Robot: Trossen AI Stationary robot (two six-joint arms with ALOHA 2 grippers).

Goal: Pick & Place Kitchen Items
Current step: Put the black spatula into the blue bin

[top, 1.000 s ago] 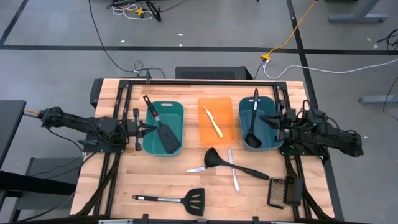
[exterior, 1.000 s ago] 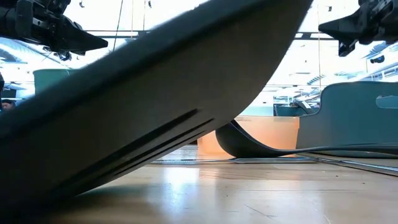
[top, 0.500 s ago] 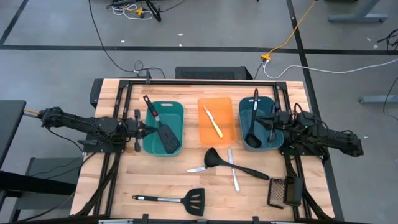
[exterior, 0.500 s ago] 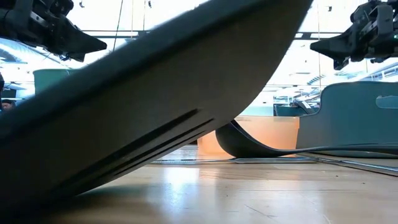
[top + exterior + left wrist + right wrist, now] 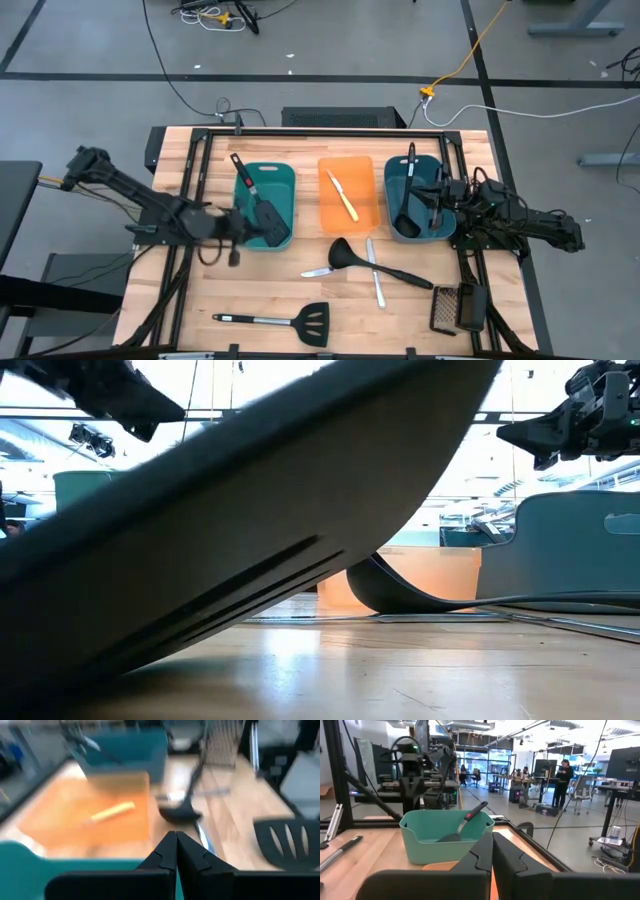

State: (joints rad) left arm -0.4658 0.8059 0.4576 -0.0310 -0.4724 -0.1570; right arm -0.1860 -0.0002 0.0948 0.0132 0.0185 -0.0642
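My left gripper is shut and holds nothing; it hangs over the left rim of the left teal tub, which holds a black spatula. My right gripper is shut with nothing in it, above the right rim of the right teal tub, where a black ladle leans. A yellow knife lies on the orange tray. On the table lie a black ladle, two silver knives and a slotted spatula.
A dark mesh grater lies at the near right corner. The slotted spatula's blade fills most of the low view. A black frame runs round the work area. Bare wood shows at the near left.
My left gripper has swung quickly toward the table's right and near edges, over the left tub's rim, staying at about the same height and rolling. My right gripper has sunk slightly over the right tub, then kept still. Nothing on the table has moved.
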